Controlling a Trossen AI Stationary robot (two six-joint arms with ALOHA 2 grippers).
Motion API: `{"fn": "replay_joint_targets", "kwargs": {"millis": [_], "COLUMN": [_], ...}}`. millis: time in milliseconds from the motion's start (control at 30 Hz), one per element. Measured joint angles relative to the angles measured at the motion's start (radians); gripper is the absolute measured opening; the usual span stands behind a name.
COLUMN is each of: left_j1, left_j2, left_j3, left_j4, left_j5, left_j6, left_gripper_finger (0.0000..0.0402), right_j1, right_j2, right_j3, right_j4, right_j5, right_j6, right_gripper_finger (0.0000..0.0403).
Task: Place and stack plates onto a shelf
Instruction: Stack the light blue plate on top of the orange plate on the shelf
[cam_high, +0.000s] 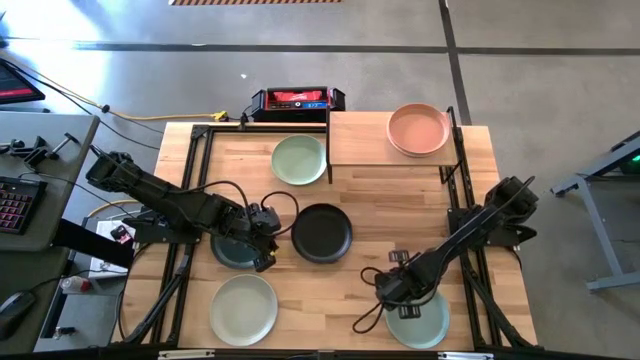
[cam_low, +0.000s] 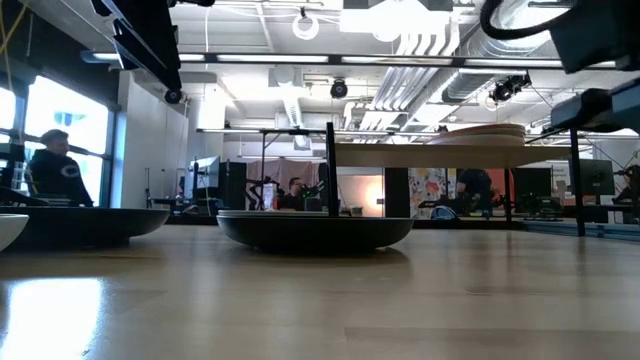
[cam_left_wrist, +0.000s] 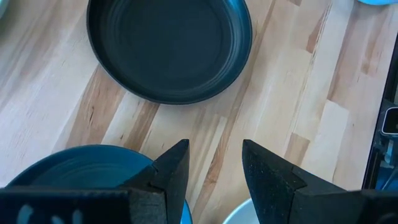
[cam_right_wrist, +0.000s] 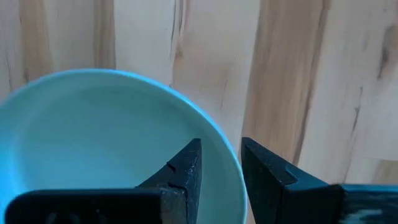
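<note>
Shelf (cam_high: 370, 150) at one o'clock, pink plates (cam_high: 418, 129) stacked there. Left tool (cam_high: 268, 243) gaping over teal plate (cam_high: 232, 250), nine o'clock. Right tool (cam_high: 392, 292) straddling pale plate (cam_high: 418, 318) rim, five o'clock, narrow: shallow pinch, could slip when lifted.

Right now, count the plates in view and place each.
6, perhaps stacked ones unseen: pink plate on shelf; on the table, sage, black, teal, pale green, pale plate.

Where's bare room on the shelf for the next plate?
The shelf is bare on its left half, beside the pink plate stack filling its right half. Crowded below: black plate and sage plate sit close.
</note>
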Motion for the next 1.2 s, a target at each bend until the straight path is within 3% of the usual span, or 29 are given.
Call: {"fn": "replay_joint_targets", "kwargs": {"millis": [1200], "left_j1": [0.000], "left_j2": [0.000], "left_j3": [0.000], "left_j4": [0.001], "left_j5": [-0.003], "left_j6": [-0.020], "left_gripper_finger": [0.0135], "right_j1": [0.005], "right_j2": [0.112], "right_j3": [0.003], "right_j4": [0.003], "right_j5": [-0.021], "right_j6": [-0.035], "right_gripper_finger": [0.0092]}}
